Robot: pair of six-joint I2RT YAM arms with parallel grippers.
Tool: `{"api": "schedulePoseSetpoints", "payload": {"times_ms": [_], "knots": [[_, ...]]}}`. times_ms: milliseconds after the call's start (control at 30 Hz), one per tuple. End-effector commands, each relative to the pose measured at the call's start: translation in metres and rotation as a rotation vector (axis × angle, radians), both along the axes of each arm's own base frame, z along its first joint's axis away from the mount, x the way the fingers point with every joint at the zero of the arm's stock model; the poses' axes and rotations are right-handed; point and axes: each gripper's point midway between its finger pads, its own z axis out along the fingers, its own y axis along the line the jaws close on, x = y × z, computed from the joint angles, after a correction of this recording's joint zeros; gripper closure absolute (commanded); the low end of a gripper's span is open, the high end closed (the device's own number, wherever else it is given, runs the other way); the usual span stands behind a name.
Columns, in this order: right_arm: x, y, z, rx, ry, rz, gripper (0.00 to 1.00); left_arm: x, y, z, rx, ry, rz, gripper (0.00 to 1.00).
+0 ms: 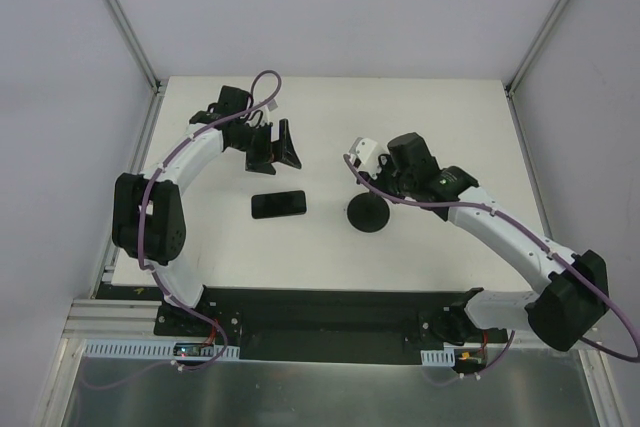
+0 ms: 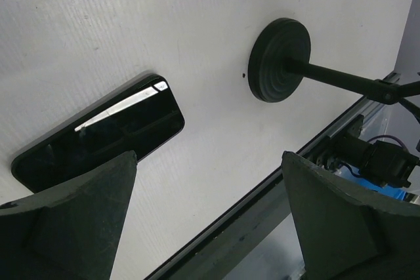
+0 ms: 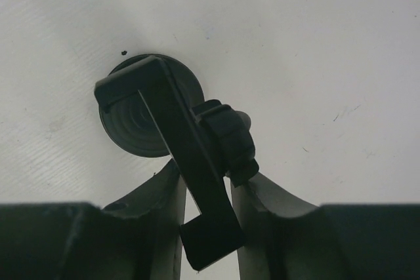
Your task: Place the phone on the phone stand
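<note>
now right gripper (image 3: 205, 185) clamped on phone stand (image 3: 172, 129) holder; left gripper (image 2: 209, 162) wide open, empty, near phone (image 2: 98, 137) flat on table (image 2: 131, 24).

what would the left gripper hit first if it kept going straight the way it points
Likely the bare table: the open left gripper aims between phone and phone stand. One finger lines up with the phone's edge and might clip it first; depth unclear.

Glossy, smooth phone (image 2: 98, 132), matt plastic-looking phone stand (image 2: 279, 60) with ridged disc base, faintly textured matt white table (image 2: 131, 24)
</note>
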Motion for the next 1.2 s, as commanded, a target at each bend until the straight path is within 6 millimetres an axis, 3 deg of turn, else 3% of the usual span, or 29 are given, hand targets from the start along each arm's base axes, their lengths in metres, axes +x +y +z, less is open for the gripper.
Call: {"api": "schedulePoseSetpoints", "payload": {"times_ms": [0,267,567,667,700,800,900,933,1100,1133,1167], "knots": [[0.020,0.006,0.019,0.018,-0.099,0.011,0.83,0.002,-0.001,0.002,0.024,-0.014,-0.025,0.10],[0.058,0.013,0.054,0.048,-0.227,0.017,0.89,0.002,-0.005,0.003,0.005,-0.008,-0.040,0.09],[0.096,0.019,0.049,0.081,-0.204,0.043,0.91,0.000,-0.007,0.000,0.021,-0.013,-0.054,0.09],[0.101,0.015,0.054,0.089,-0.207,0.022,0.80,0.000,-0.008,0.000,0.024,-0.018,-0.059,0.09],[0.100,0.015,0.055,0.097,-0.205,0.017,0.69,-0.001,-0.008,0.000,0.025,-0.016,-0.057,0.08],[0.096,0.011,0.062,0.130,-0.220,-0.044,0.53,0.001,-0.004,-0.001,0.051,-0.024,-0.045,0.03],[0.095,-0.001,0.072,0.139,-0.251,-0.146,0.10,0.005,0.002,-0.005,0.091,-0.030,-0.021,0.01],[0.095,-0.003,0.081,0.141,-0.265,-0.168,0.04,0.005,0.003,-0.006,0.102,-0.030,-0.017,0.01],[0.069,-0.007,0.124,0.182,-0.341,-0.301,0.04,0.013,0.016,-0.013,0.176,-0.031,0.046,0.02],[0.061,-0.001,0.128,0.207,-0.340,-0.297,0.04,0.018,0.024,-0.018,0.233,-0.041,0.085,0.06],[0.047,0.018,0.128,0.240,-0.328,-0.243,0.04,0.019,0.029,-0.024,0.256,-0.026,0.095,0.21]]}}
